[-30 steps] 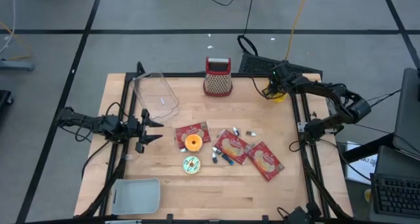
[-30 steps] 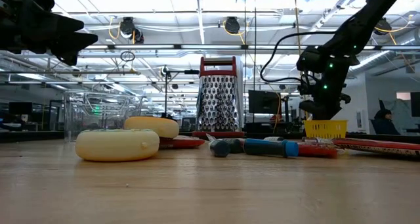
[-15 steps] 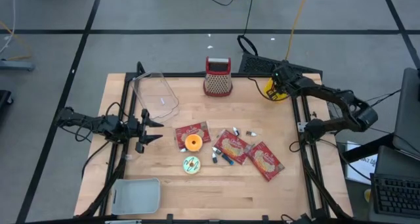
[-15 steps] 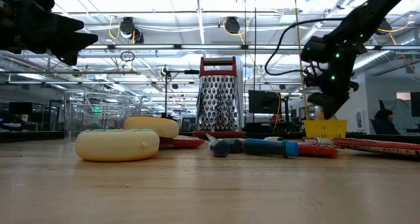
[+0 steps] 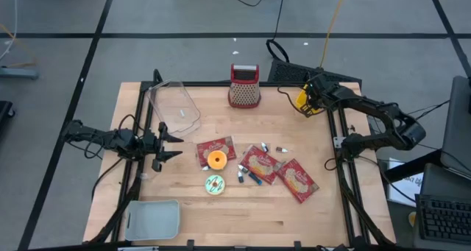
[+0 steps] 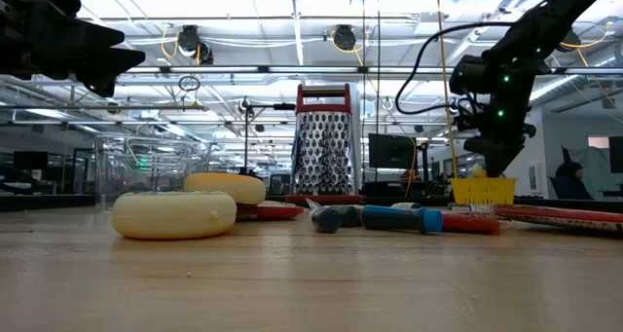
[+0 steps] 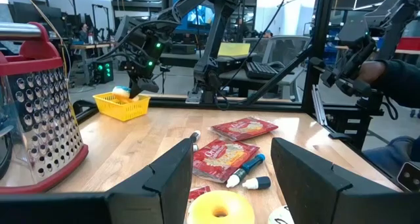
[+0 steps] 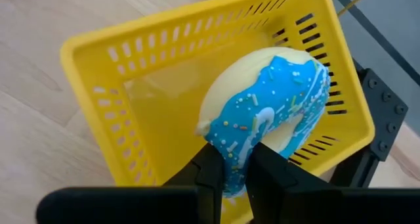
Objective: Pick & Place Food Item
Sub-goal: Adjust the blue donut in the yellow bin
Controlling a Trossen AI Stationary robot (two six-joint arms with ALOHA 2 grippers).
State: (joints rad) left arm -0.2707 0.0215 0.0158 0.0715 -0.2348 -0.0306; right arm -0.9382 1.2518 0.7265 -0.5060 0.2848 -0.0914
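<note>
Right pincer (image 8: 237, 168) is over the yellow basket (image 8: 164, 66) at the bench's far right corner, fingers nipped tight on a blue-iced donut (image 8: 269, 112) w/ sprinkles; donut sits inside the basket, tipped up on edge vs the far wall. In the high view the basket (image 5: 305, 101) is right of the red-topped grater (image 5: 244, 85). Snack packets (image 5: 278, 170), orange donut (image 5: 216, 160) & green-iced donut (image 5: 214, 184) lie nearer the bench (image 5: 221, 214) middle, well apart from the basket. Left pincer (image 5: 168, 145) waits at the bench's left edge, near the clear tub (image 5: 174, 107), fingers spread, holding nothing.
</note>
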